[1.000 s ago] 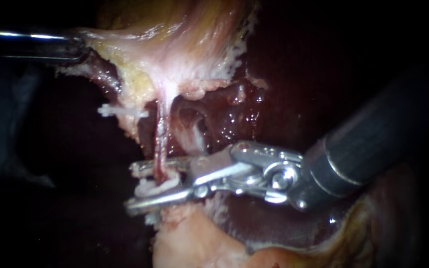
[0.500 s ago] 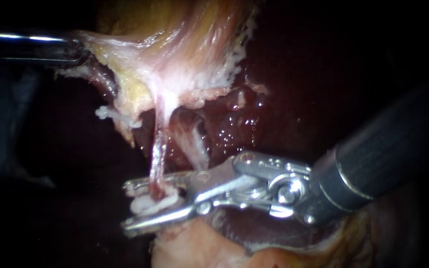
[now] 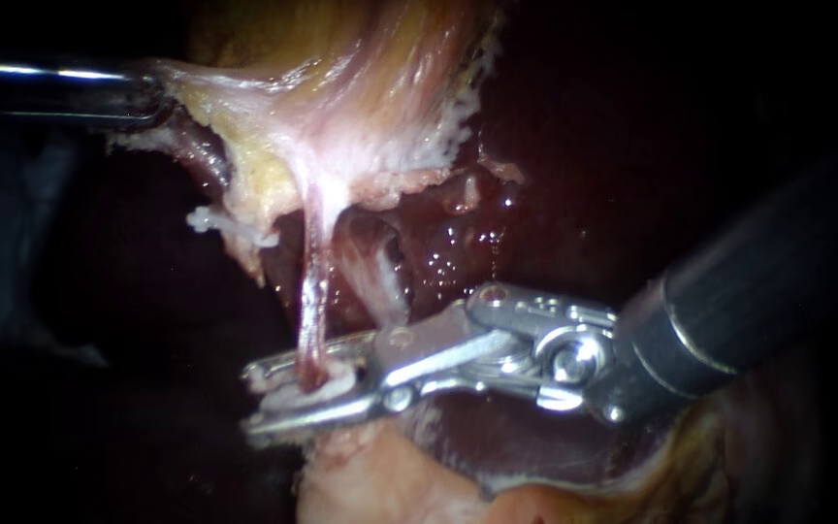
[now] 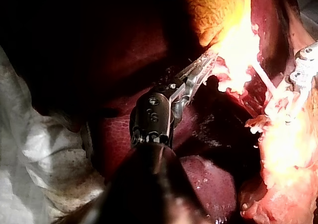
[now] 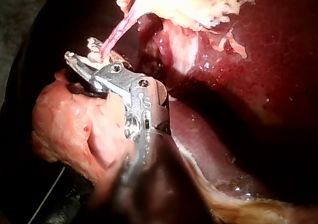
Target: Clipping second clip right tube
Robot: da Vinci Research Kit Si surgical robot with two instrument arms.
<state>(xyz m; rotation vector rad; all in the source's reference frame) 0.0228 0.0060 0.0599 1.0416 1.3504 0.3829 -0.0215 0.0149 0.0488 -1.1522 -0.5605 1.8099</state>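
Note:
My right instrument (image 3: 252, 398) comes in from the right with its two long jaws on either side of a thin reddish tube (image 3: 310, 311). A white clip (image 3: 327, 390) sits between the jaws around the tube's lower end, and both jaws press on it with only a narrow gap left. In the right wrist view the same jaws (image 5: 82, 50) hold the tube (image 5: 113, 39) ahead of the shaft. A wider pale tube (image 3: 377, 277) hangs just to the right. My left instrument (image 3: 162, 97) is shut on the gallbladder (image 3: 341, 78) and holds it taut; its jaws (image 4: 203, 67) bite the bright tissue.
Another white clip (image 3: 208, 221) juts from the tissue's left edge. Dark wet liver (image 3: 458, 243) lies behind the tubes. A pale fleshy mass (image 3: 370, 475) sits under the right jaws. White cloth (image 4: 35, 154) lies beside the left shaft.
The right jaws have narrowed around the clip and the reddish tube. The instrument has shifted slightly downward. The left instrument has held still.

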